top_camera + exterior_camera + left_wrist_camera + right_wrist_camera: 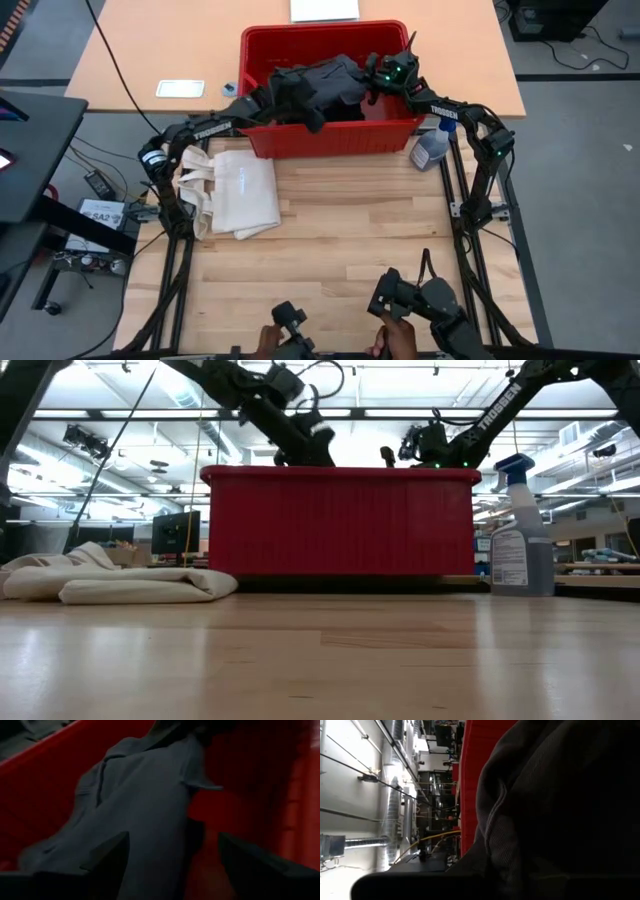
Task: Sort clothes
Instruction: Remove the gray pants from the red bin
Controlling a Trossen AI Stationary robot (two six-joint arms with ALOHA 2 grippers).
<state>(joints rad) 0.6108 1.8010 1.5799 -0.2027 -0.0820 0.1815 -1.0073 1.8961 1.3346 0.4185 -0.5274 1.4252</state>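
The clothes I can see are one dark grey garment (318, 85), bunched inside the red bin (330, 140) at the table's far edge. My right gripper (373, 80) reaches into the bin from the right and is shut at the garment's right end. My left gripper (173, 836) comes in from the left (268, 95) and stands open. A fold of the grey garment (145, 805) runs between its two fingers, close to one of them. In the low view the bin's front wall (340, 525) hides the cloth and my left gripper's fingers. My right gripper is shut on the garment's right end (358, 86), coming in nearly level from the table's right. Ribbed grey cloth (530, 835) fills the right part of its wrist view right up to the fingers, which hides the hold itself. The rest of the garment drapes leftward inside the bin. My left gripper: I cannot tell whether its open fingers touch the cloth.
A cream tote bag (235, 190) lies on the table's left part, near the bin. A spray bottle (432, 150) stands by the bin's right corner. A person's hands (392, 335) work control handles at the near edge. Bare wood lies between.
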